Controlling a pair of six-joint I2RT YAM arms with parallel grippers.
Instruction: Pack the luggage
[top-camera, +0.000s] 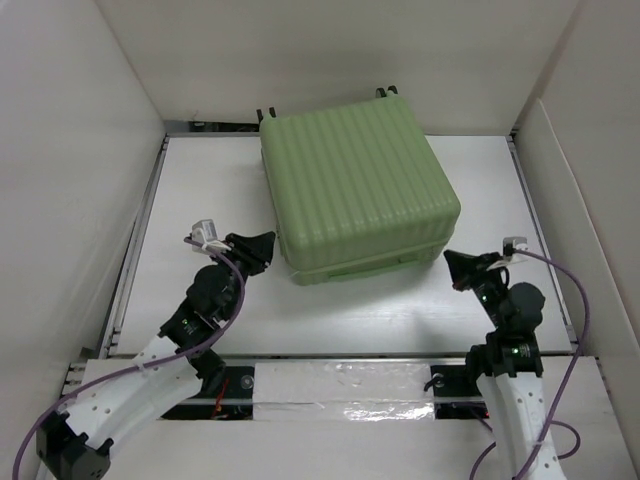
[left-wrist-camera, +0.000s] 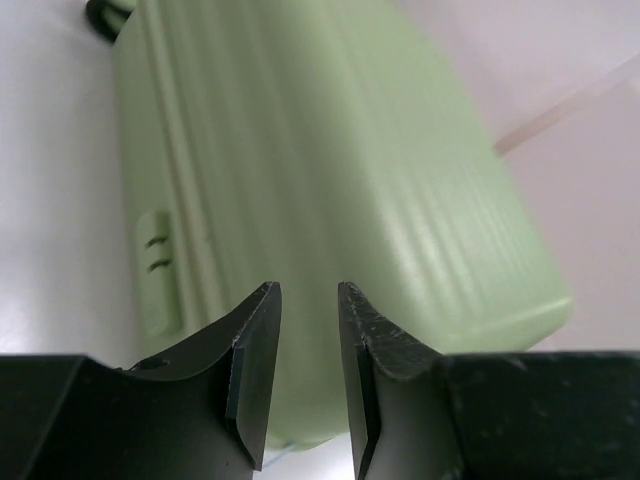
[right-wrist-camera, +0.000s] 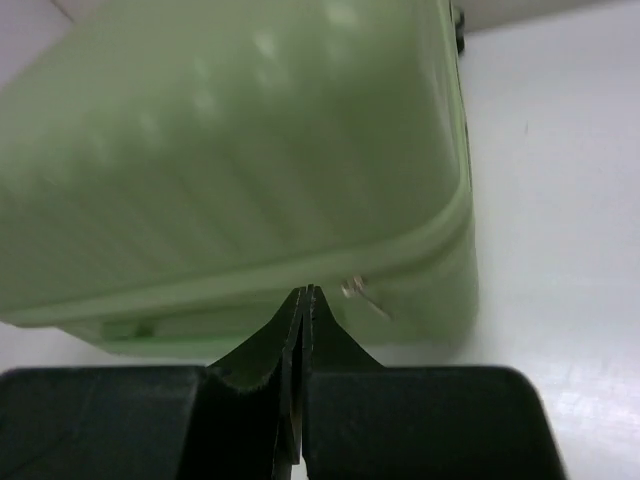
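Note:
The luggage (top-camera: 355, 190) is a large pale green ribbed suitcase, lying closed on the white table in the top view. Its black wheels point to the back wall. My left gripper (top-camera: 262, 244) is just left of its near left corner, open, with nothing between the fingers. The left wrist view shows the case's side (left-wrist-camera: 330, 170) close ahead, with a small recessed lock (left-wrist-camera: 155, 255). My right gripper (top-camera: 450, 262) is just right of the near right corner, shut and empty. In the right wrist view the case (right-wrist-camera: 230, 170) fills the frame, and a small metal zipper pull (right-wrist-camera: 360, 295) hangs by the fingertips.
White walls enclose the table on the left, back and right. A metal rail (top-camera: 135, 240) runs along the table's left edge. Foil tape (top-camera: 350, 385) covers the near edge between the arm bases.

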